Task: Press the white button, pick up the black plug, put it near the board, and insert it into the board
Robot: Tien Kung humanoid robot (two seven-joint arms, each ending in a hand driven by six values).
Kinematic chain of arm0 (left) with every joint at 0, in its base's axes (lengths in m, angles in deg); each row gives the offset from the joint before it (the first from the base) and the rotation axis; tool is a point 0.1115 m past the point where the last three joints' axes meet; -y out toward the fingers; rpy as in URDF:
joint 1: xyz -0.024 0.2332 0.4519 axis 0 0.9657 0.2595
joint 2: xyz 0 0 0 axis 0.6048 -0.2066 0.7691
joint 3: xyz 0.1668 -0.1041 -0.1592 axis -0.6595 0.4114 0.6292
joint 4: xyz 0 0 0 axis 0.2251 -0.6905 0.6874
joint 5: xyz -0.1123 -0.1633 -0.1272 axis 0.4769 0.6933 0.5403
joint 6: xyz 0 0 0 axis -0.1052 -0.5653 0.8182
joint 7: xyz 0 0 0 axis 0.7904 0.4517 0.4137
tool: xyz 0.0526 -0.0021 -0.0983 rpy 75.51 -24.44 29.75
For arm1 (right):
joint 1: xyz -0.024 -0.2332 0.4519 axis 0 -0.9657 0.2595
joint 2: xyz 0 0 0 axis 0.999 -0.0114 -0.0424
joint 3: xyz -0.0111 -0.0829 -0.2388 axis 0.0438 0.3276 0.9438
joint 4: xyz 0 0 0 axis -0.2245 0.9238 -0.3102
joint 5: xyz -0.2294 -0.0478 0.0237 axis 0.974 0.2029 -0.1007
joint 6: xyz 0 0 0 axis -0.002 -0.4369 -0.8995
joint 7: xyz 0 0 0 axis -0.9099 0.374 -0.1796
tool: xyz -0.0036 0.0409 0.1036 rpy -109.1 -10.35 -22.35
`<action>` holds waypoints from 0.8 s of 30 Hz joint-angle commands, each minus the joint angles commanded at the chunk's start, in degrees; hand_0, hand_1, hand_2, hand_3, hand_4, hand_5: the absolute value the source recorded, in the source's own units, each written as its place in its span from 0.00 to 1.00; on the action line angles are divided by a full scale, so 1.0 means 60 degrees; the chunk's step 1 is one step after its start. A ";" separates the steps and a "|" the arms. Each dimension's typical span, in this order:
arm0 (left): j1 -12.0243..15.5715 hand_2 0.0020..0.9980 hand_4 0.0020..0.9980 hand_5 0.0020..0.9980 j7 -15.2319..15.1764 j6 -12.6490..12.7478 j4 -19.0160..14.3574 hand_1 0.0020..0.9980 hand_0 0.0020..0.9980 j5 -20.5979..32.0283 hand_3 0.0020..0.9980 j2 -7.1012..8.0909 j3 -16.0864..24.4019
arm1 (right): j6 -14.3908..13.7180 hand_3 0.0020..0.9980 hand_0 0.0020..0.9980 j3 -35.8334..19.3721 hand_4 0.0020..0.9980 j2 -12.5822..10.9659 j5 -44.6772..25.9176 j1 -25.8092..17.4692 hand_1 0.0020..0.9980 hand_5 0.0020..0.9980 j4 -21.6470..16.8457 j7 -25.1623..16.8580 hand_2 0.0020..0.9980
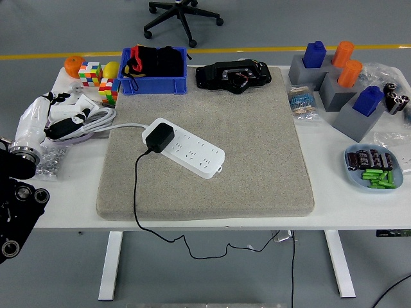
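Note:
A white power strip (191, 151) lies at a slant on the grey mat (257, 160) in the middle of the table. A black plug (158, 137) sits on the strip's left end. Its black cable (135, 192) runs down over the mat's front edge and hangs under the table. The strip's own white cord (122, 126) leads off to the left. Black parts of my left arm (18, 196) show at the lower left edge, well apart from the strip. The right arm is out of view.
A blue bin (154, 83) and a black device (233, 76) stand on the mat's back edge. Two puzzle cubes (90, 72), an orange and plastic-wrapped items (33, 125) lie at the left. Grey blocks with blue and orange pegs (334, 74) and a blue dish (374, 168) are at the right.

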 joint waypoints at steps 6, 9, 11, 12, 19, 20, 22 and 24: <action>-0.0022 0.82 0.79 0.51 0.0001 -0.0001 -0.0015 0.88 0.90 -0.0001 0.78 0.0005 -0.0027 | -0.0003 0.58 0.69 0.0008 0.68 -0.0025 -0.0001 0.0018 0.63 0.35 -0.0002 0.0001 0.64; -0.0027 0.82 0.79 0.51 0.0000 -0.0002 -0.0016 0.88 0.90 0.0002 0.78 0.0010 -0.0043 | -0.0003 0.58 0.69 0.0005 0.68 -0.0025 -0.0002 0.0023 0.63 0.35 0.0001 0.0003 0.64; -0.0027 0.82 0.79 0.51 0.0001 -0.0001 -0.0018 0.88 0.90 0.0001 0.78 0.0010 -0.0050 | -0.0004 0.58 0.69 0.0004 0.68 -0.0028 0.0000 0.0025 0.63 0.35 -0.0002 0.0001 0.64; -0.0027 0.82 0.79 0.51 0.0000 -0.0001 -0.0019 0.88 0.90 0.0002 0.78 0.0009 -0.0054 | -0.0005 0.58 0.69 0.0003 0.68 -0.0029 0.0000 0.0025 0.63 0.35 -0.0002 0.0001 0.64; -0.0002 0.82 0.79 0.51 0.0000 0.0002 -0.0040 0.88 0.90 0.0001 0.78 -0.0005 -0.0075 | -0.0005 0.58 0.69 0.0022 0.68 -0.0037 0.0005 0.0009 0.63 0.35 -0.0001 0.0002 0.64; 0.0001 0.82 0.79 0.51 0.0000 0.0003 -0.0043 0.88 0.90 0.0001 0.78 -0.0007 -0.0075 | -0.0006 0.58 0.69 0.0020 0.68 -0.0038 0.0004 0.0006 0.63 0.35 -0.0002 0.0000 0.64; 0.0007 0.82 0.79 0.51 0.0003 0.0000 -0.0047 0.88 0.90 -0.0003 0.78 -0.0016 -0.0075 | -0.0004 0.58 0.69 0.0020 0.68 -0.0038 0.0011 -0.0007 0.63 0.35 0.0005 0.0005 0.64; 0.0019 0.82 0.79 0.51 -0.0002 0.0004 -0.0055 0.88 0.90 -0.0002 0.78 -0.0028 -0.0072 | -0.0004 0.58 0.69 0.0018 0.68 -0.0035 0.0015 -0.0025 0.63 0.35 0.0009 0.0007 0.64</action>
